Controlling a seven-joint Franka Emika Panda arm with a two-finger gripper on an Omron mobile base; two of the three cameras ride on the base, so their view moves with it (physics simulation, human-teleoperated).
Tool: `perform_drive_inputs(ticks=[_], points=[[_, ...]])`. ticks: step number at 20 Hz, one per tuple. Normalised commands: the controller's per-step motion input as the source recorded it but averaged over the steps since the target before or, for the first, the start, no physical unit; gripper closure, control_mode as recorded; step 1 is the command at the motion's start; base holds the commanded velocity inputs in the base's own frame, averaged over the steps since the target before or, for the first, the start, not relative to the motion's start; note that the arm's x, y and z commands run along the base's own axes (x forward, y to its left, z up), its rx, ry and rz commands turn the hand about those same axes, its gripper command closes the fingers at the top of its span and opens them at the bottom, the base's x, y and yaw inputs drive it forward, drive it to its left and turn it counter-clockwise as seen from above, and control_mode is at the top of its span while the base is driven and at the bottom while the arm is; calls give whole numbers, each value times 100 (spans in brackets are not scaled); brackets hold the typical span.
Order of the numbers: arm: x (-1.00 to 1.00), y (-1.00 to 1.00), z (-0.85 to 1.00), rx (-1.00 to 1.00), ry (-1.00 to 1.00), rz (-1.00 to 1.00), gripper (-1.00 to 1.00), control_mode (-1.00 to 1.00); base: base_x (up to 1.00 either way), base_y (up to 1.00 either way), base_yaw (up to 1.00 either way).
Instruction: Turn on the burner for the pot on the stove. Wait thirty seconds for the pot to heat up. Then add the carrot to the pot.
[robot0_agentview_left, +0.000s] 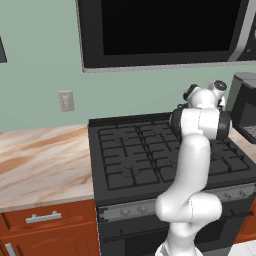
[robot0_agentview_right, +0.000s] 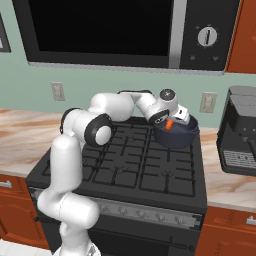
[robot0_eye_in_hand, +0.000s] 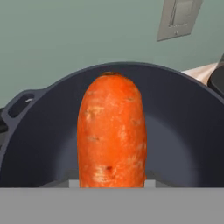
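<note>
Left base view: the stove sits flush between a marble counter at left and a black appliance at right; the arm's elbow and wrist cover the right rear burners. Left grates bare, open room above them up to the microwave. An outlet plate is on the green wall. Right base view: the arm reaches across the range to the pot, which stands on the right rear burner, near the back wall and close to the stove's right edge. The gripper is above the middle of the pot, jaws clamped on the carrot, which hangs over the pot's opening. Front grates and knob strip free. A second outlet is behind the pot. Counter to the right holds the black appliance, apart from the pot. Hand view: carrot fills the centre, upright in frame, with the pot's dark interior behind it and one side handle at left. Fingertips visible at the carrot's lower end.
</note>
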Motion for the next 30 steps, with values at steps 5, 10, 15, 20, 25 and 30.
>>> perform_drive_inputs(ticks=[5, 10, 15, 20, 25, 30], points=[[9, -14, -14, 4, 13, 0, 100, -100, 0, 0, 0], [9, 0, -31, 5, 11, 0, -100, -100, 0, 0, 0], [2, -2, -15, 7, 2, 0, -100, -100, 0, 0, 0], [-9, -2, 7, 6, -11, 0, -100, -100, 0, 0, 0], [-40, 0, 25, 0, -20, 0, -100, -100, 0, 0, 0], [-86, 0, 33, 0, -23, 0, -100, -100, 0, 0, 0]])
